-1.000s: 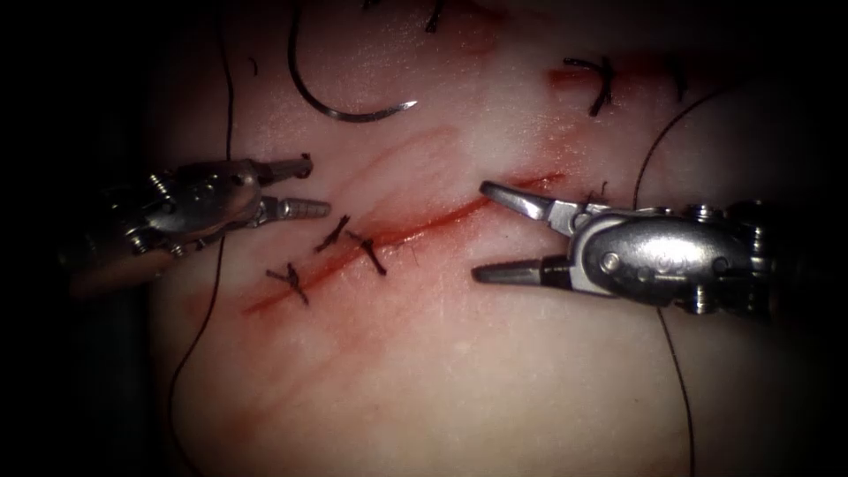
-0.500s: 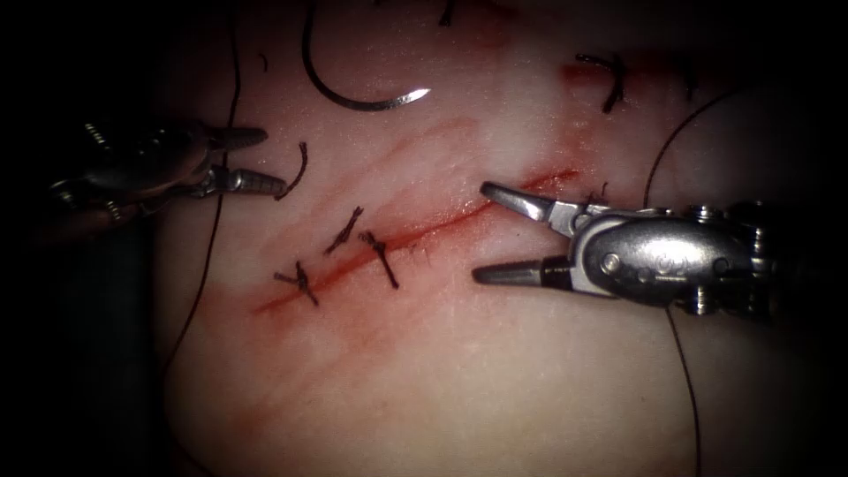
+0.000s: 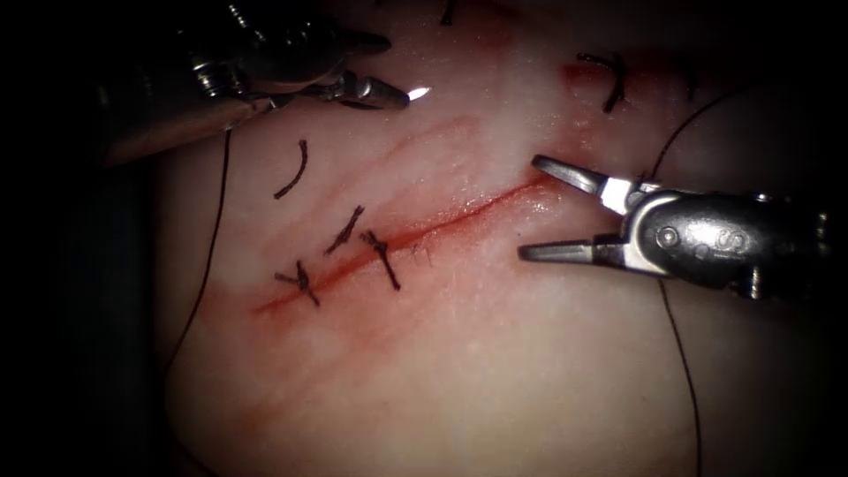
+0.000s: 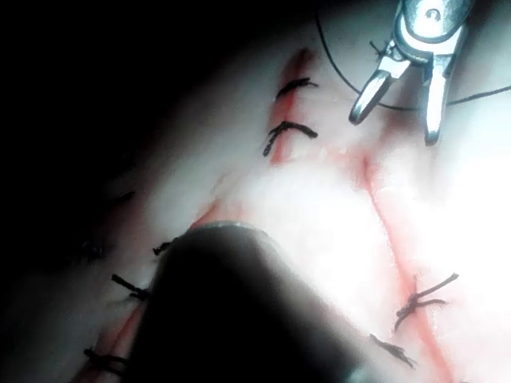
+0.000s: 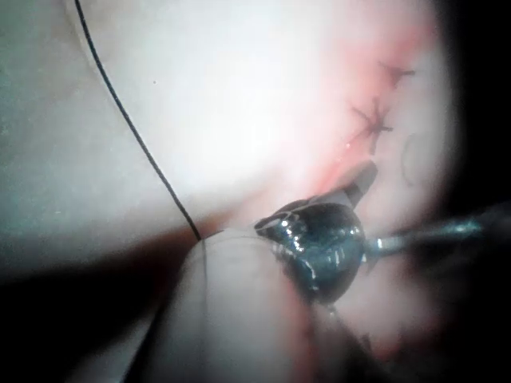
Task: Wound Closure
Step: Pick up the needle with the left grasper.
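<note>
The tissue (image 3: 495,353) carries a slanting red cut (image 3: 442,225) with two dark stitches (image 3: 382,258) at its lower left part. My left tool (image 3: 397,69) is at the top, left of the cut, with its jaws open over the curved needle. Only the needle's bright tip (image 3: 420,91) pokes out beside the lower jaw; it lies on the tissue, not in it. My right tool (image 3: 528,208) sits at the cut's right end, jaws open wide and holding nothing. It is also seen in the left wrist view (image 4: 395,100).
A short cut end of thread (image 3: 296,170) lies loose on the tissue left of the cut, another (image 3: 344,230) by the stitches. Long thread runs down the left (image 3: 208,256) and under the right tool (image 3: 680,362). An older stitched cut (image 3: 609,79) lies top right.
My left tool has risen from the left of the cut up to the needle, leaving a short thread piece on the tissue. My right tool has drawn back to the right.
</note>
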